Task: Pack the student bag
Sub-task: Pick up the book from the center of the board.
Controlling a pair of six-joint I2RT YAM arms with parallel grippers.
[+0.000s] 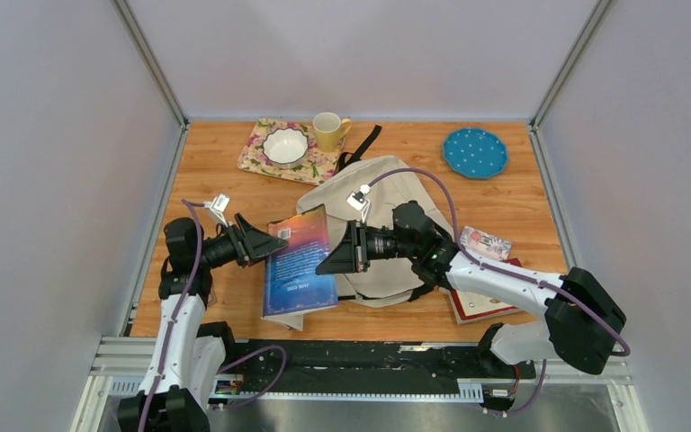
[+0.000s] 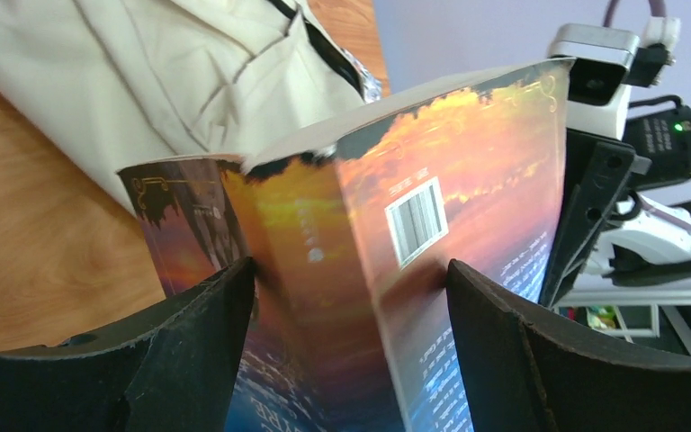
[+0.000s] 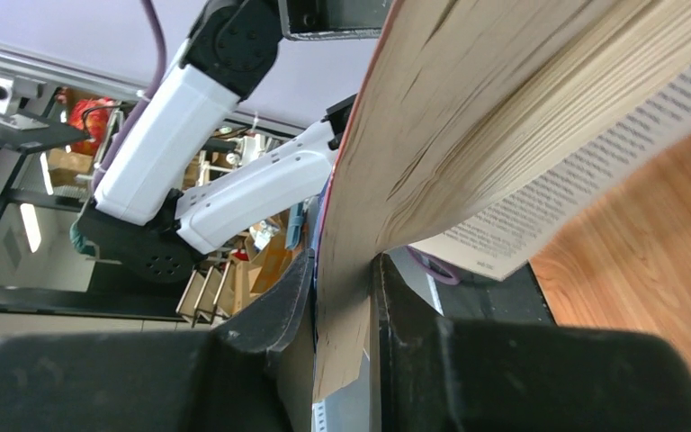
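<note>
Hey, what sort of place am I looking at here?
Probably a robotics lab test cell. A wooden table is boxed in by blank white panels on aluminium framing, and two robot arms at its near edge hold a paperback book between them.

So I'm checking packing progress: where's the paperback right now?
Top view, left of centre: the paperback is outside the student bag, at its near-left edge, with the left gripper straddling it and the right gripper pinching its edge.
</note>
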